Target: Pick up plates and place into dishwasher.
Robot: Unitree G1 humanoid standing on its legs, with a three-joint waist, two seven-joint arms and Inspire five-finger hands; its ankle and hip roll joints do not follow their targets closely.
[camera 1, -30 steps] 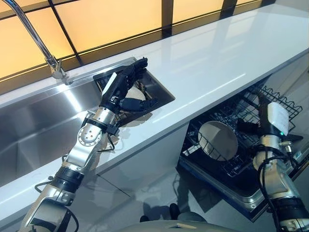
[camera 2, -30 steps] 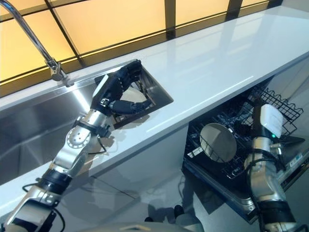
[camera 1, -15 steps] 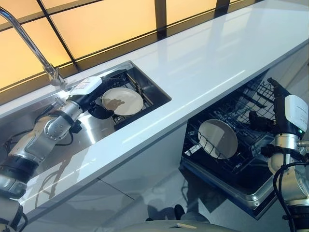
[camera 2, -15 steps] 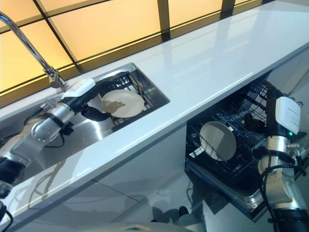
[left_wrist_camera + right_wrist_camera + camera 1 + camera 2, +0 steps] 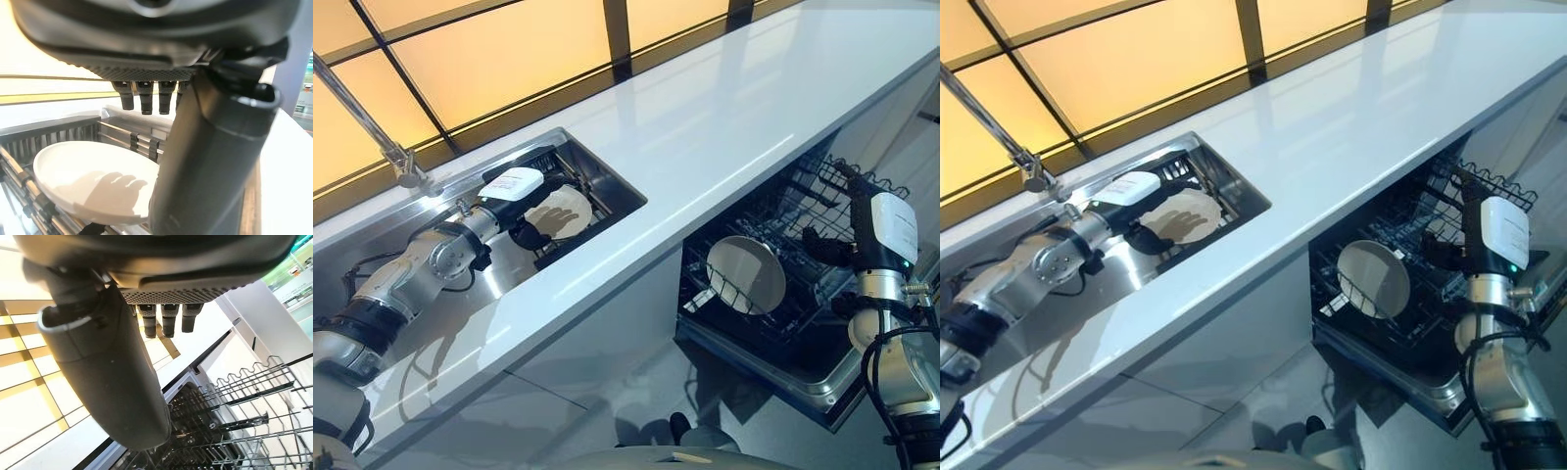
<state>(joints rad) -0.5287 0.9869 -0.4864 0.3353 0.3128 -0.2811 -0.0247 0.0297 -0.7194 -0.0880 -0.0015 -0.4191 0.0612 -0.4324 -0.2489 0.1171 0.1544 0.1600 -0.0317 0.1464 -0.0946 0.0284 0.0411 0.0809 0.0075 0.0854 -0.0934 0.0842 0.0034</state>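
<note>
A white plate point(image 5: 566, 209) lies flat on a dark rack point(image 5: 603, 196) at the right end of the sink. My left hand point(image 5: 529, 233) hovers over the plate's left part, open, its fingers point(image 5: 149, 100) straight above the plate point(image 5: 78, 176) and casting a shadow on it. A second plate point(image 5: 745, 276) stands on edge in the lower rack point(image 5: 773, 323) of the open dishwasher. My right hand point(image 5: 822, 245) hangs open just right of that plate, over the rack, with its thumb point(image 5: 110, 377) out and nothing in it.
The white counter point(image 5: 734, 117) runs between sink and dishwasher. A tall tap point(image 5: 367, 122) rises behind the steel sink point(image 5: 499, 279). The dishwasher's wire upper rack point(image 5: 847, 186) juts out behind my right hand. The open dishwasher door point(image 5: 803, 387) lies low at the front right.
My left arm has dropped into the sink, and its hand has slid from the plate's left edge to over the plate. The right hand has hardly moved. The camera has shifted.
</note>
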